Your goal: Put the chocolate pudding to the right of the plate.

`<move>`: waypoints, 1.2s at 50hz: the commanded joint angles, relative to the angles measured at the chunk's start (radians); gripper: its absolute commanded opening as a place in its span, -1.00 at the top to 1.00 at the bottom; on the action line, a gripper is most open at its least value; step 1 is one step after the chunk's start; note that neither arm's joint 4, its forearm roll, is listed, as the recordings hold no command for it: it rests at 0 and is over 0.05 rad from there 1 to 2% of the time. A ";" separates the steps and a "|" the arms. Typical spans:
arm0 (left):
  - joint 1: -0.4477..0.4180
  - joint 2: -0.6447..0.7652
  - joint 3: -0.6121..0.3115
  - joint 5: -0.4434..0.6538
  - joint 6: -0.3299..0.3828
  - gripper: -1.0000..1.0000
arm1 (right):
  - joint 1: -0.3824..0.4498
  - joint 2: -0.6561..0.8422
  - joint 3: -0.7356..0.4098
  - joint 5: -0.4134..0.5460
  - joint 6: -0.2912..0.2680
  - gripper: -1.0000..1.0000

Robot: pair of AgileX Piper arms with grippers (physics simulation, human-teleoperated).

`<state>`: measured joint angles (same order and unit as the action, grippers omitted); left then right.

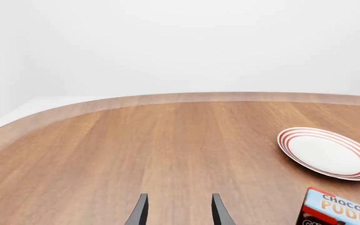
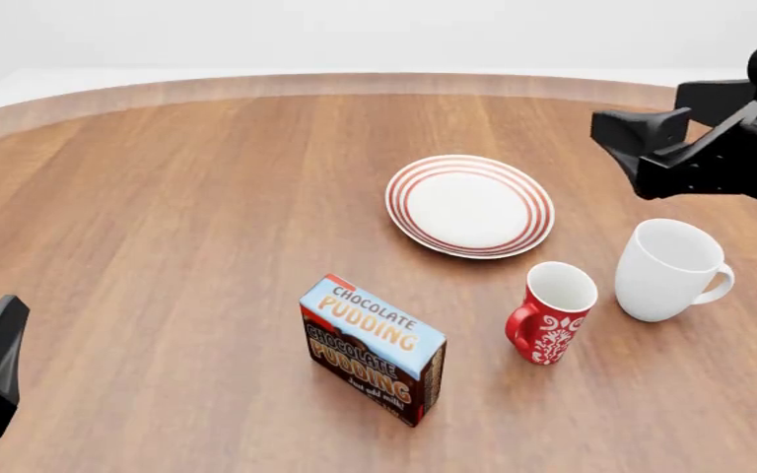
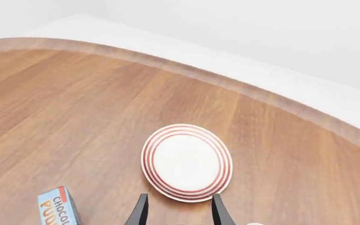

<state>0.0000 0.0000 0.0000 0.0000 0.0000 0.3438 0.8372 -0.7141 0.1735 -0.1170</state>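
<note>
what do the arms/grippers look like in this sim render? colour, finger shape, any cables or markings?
Both are matte black and angular. In the wrist views, the left gripper and right gripper each show two thin, blade-like fingers tapering to points. In the front view the right arm is blocky, faceted black housing. No cables, labels or markings are visible.

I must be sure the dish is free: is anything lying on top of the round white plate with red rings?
Nothing lies on the round white plate with red rings; its whole centre shows bare. What is underneath it is covered.
</note>
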 commanded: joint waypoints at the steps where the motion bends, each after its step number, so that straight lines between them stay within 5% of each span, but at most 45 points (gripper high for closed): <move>1: 0.000 0.000 0.000 0.000 0.000 -1.00 | 0.108 0.234 -0.188 0.116 -0.001 -1.00; 7: 0.000 0.000 0.000 0.000 0.000 -1.00 | 0.236 0.320 -0.263 0.179 0.041 -1.00; 30: 0.000 0.000 0.000 0.000 0.000 -1.00 | 0.474 0.437 -0.330 0.283 0.091 -1.00; 32: 0.000 0.000 0.000 0.000 0.000 -1.00 | 0.529 0.444 -0.338 0.294 0.142 -1.00; 48: 0.000 0.000 0.000 0.000 0.000 -1.00 | 0.568 0.467 -0.311 0.295 0.146 -1.00; 53: 0.000 0.000 0.000 0.000 0.000 -1.00 | 0.516 0.490 -0.292 0.287 0.042 -1.00; 54: 0.000 0.000 0.000 0.000 0.000 -1.00 | 0.539 0.500 -0.301 0.282 0.087 -1.00; 60: 0.000 0.000 0.000 0.000 0.000 -1.00 | 0.537 0.533 -0.306 0.275 0.075 -1.00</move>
<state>0.0000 0.0000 0.0000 0.0000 0.0000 0.8787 1.3274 -1.0218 0.4586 -0.0221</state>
